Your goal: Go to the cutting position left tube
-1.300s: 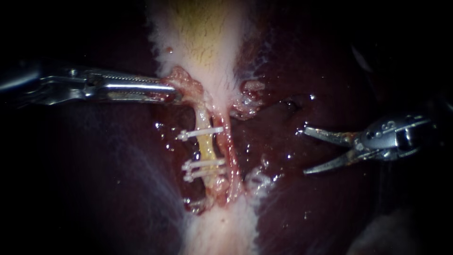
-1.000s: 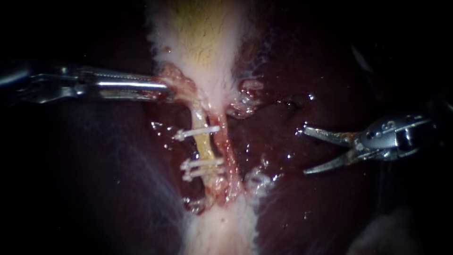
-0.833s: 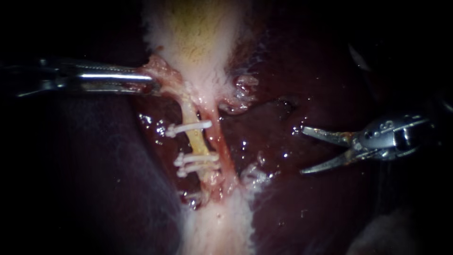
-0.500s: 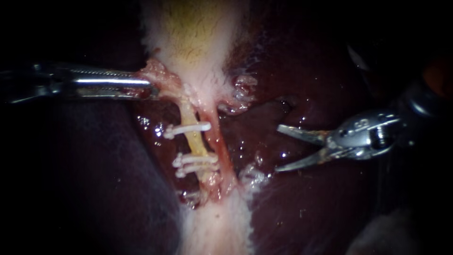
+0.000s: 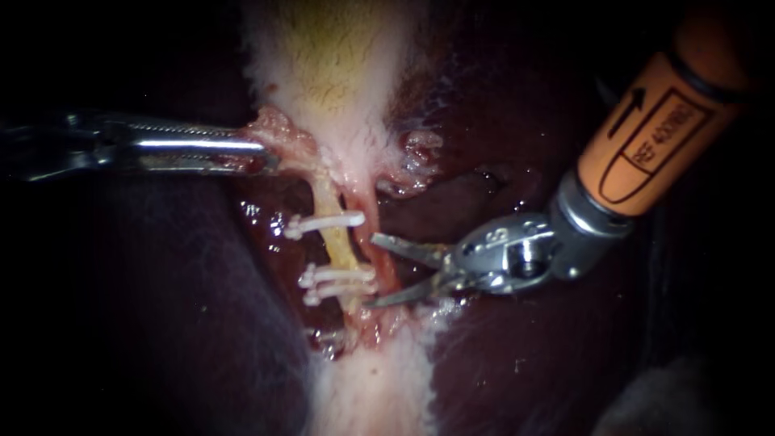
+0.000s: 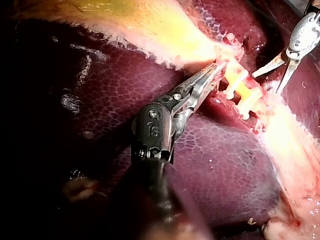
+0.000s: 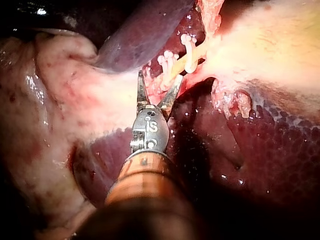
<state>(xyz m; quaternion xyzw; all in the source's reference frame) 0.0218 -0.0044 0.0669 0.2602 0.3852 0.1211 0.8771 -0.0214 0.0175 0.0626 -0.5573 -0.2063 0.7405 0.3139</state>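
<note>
The left instrument [image 5: 269, 155] keeps its end effector clamped on gallbladder tissue [image 5: 282, 136], stretching the left tube [image 5: 339, 242] taut between its clips [image 5: 323, 222]. The right instrument [image 5: 373, 270], jaws spread wide and empty, has swept in to the tubes' edge, apparently just short of straddling the cutting spot.

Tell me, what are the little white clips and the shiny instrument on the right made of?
The clips look like plastic, probably: white, matt, no gleam. The right instrument looks like metal at its tip: silvery, smooth, with bright glints on its open jaws. Its orange sleeve may be plastic; hard to tell.
</note>
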